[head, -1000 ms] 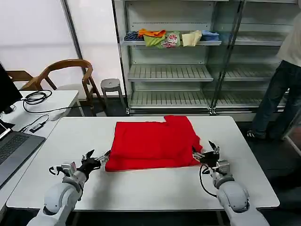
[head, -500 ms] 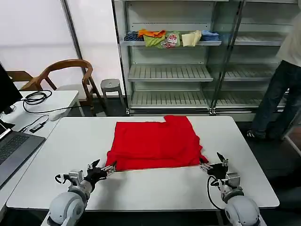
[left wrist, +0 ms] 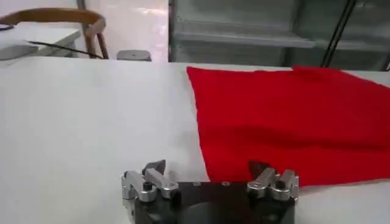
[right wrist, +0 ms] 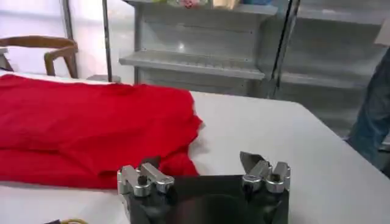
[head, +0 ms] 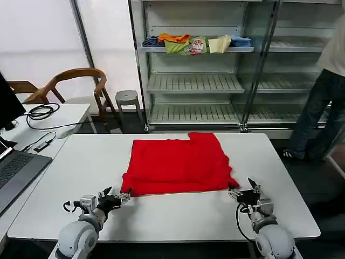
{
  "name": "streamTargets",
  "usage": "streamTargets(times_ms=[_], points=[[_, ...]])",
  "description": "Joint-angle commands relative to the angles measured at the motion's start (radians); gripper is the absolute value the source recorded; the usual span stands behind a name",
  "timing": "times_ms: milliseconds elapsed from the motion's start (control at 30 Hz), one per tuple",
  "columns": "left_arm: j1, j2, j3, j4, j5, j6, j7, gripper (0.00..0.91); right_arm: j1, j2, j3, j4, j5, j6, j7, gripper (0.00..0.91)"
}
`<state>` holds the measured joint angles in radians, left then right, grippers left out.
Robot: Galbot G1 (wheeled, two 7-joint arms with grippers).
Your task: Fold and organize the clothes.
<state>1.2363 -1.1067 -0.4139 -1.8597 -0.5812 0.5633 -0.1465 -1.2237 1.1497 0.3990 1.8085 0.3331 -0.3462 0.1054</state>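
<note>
Smooth white table (head: 178, 216), rumpled red cotton T-shirt (head: 178, 164)

No readable text, labels, numbers (red T-shirt (head: 178, 164) plain).

From my right wrist camera I see the right gripper (right wrist: 204, 165) with its fingers (right wrist: 251, 162) spread apart and holding nothing, low over the white desk (right wrist: 274, 131). The folded red T-shirt (right wrist: 91, 131) lies flat just beyond it, its near corner beside one fingertip. Grey metal shelving (right wrist: 201, 45) and a wooden chair (right wrist: 46, 49) stand behind the desk.
</note>
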Motion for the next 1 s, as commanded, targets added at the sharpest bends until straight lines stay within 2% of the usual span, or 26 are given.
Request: streamTargets(times_ms=[33,67,233,1000], points=[[0.002,0.003,0.002,0.008,0.001,0.013,-0.011,0.02,0.028,0.001,-0.029,-0.024,0.003,-0.01,0.006,0.484],[0.001,0.003,0.002,0.01,0.001,0.013,-0.01,0.02,0.032,0.002,-0.032,-0.03,0.004,-0.017,0.006,0.0],[0.004,-0.007,0.008,0.009,-0.006,0.012,0.005,0.02,0.039,0.001,-0.048,-0.041,0.048,-0.047,-0.001,0.0],[-0.004,-0.02,0.017,0.032,0.018,-0.008,0.03,0.02,0.041,0.003,-0.055,-0.047,0.039,-0.045,-0.017,0.0]])
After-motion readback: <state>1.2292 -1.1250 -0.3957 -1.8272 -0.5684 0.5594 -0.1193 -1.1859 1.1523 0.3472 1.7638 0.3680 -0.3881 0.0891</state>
